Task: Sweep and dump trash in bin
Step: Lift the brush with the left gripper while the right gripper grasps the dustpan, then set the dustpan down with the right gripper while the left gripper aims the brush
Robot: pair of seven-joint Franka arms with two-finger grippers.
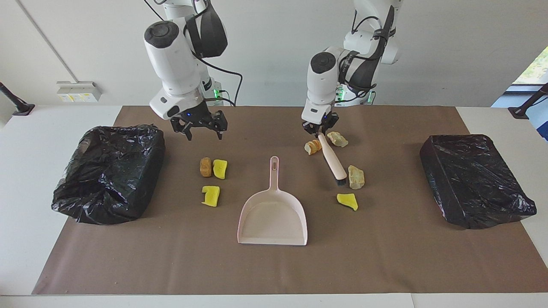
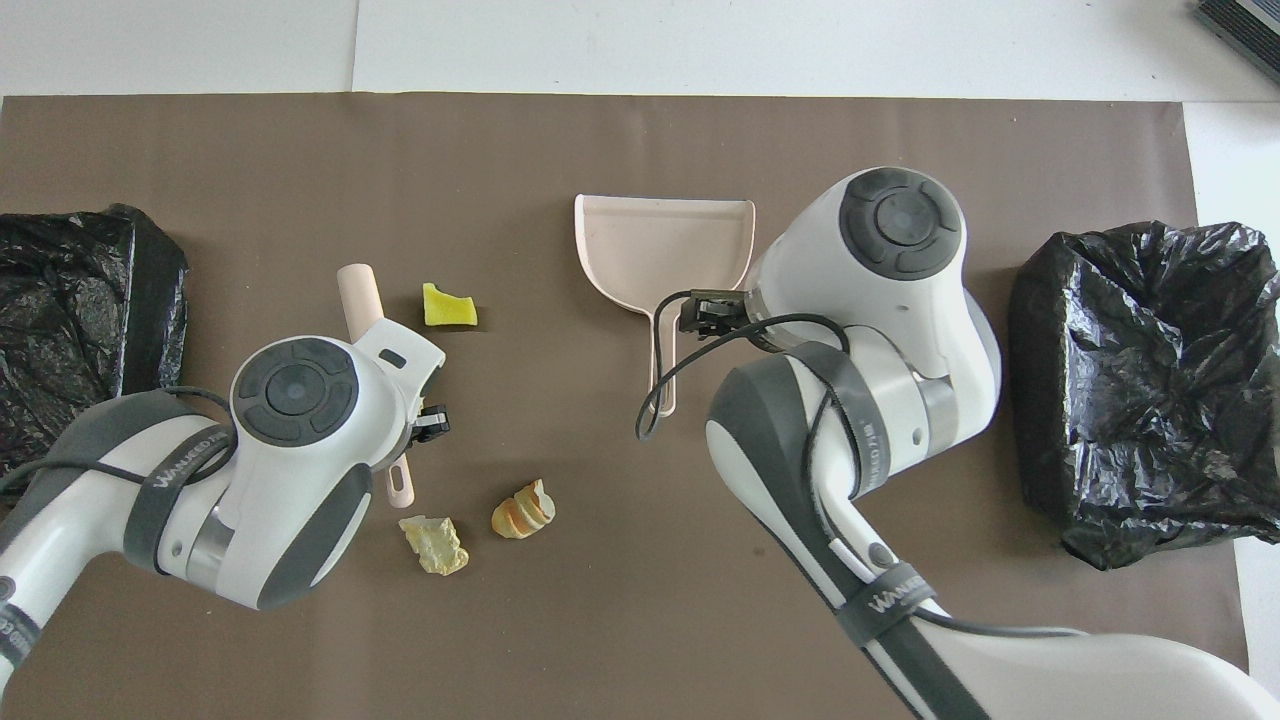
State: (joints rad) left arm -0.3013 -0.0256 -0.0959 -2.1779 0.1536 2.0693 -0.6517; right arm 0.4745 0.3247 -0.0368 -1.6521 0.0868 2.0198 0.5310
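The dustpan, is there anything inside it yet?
The dustpan looks empty in the facing view: bare pink floor, no trash. All seven trash pieces lie on the brown mat around it. Overhead, the right arm covers one corner of it, which the facing view shows clear.

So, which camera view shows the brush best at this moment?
The facing view: the whole brush shows, tilted, held by the left gripper. In the overhead view the left arm covers most of it; only its ends show.

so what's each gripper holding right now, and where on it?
Left gripper is shut on the brush, gripping the top end of its handle, bristles down by a beige chunk. Right gripper is open, holding nothing.
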